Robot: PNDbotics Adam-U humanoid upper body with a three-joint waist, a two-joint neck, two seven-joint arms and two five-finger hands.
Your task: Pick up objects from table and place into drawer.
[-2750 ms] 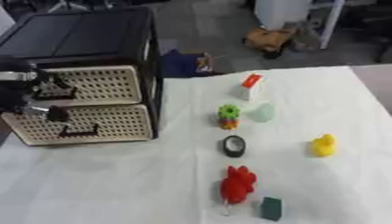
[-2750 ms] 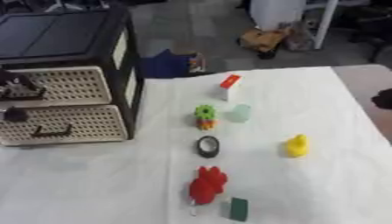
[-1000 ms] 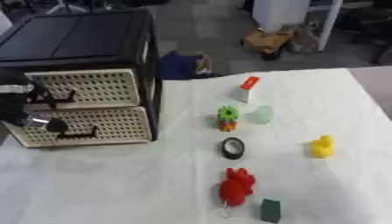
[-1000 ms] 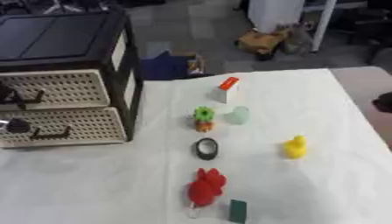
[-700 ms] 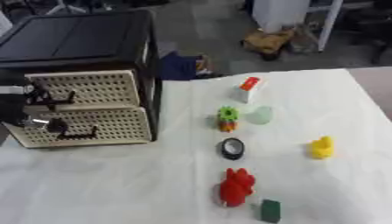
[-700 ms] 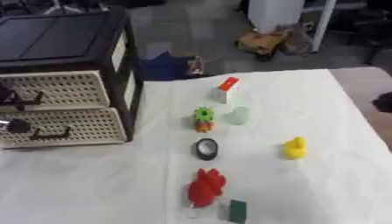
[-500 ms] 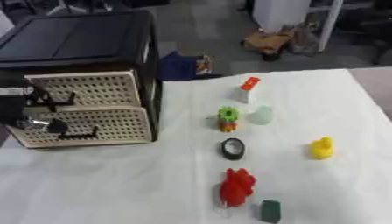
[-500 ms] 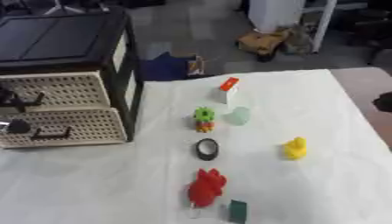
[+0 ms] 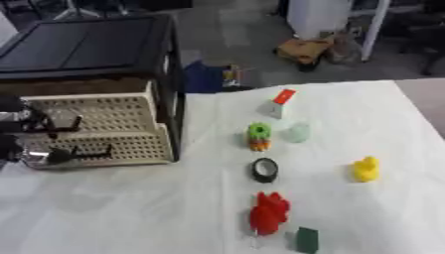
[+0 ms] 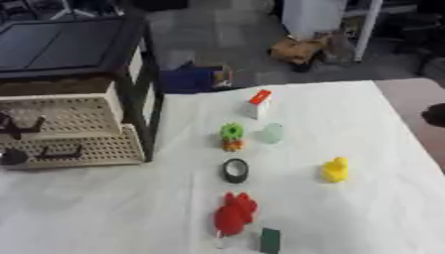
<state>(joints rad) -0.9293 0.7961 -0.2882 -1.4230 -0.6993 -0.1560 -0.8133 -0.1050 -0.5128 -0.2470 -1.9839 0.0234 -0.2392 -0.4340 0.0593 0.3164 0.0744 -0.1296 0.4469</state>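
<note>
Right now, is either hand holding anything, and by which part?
The left hand is at the front of the upper drawer, by its black handle; whether its fingers grip the handle cannot be told. No table object is held.

Head stereo pair, downward; seemingly overlapping

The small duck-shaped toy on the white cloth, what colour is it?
Yellow. The duck-shaped toy shows best in the left eye view, alone on the right side.
</note>
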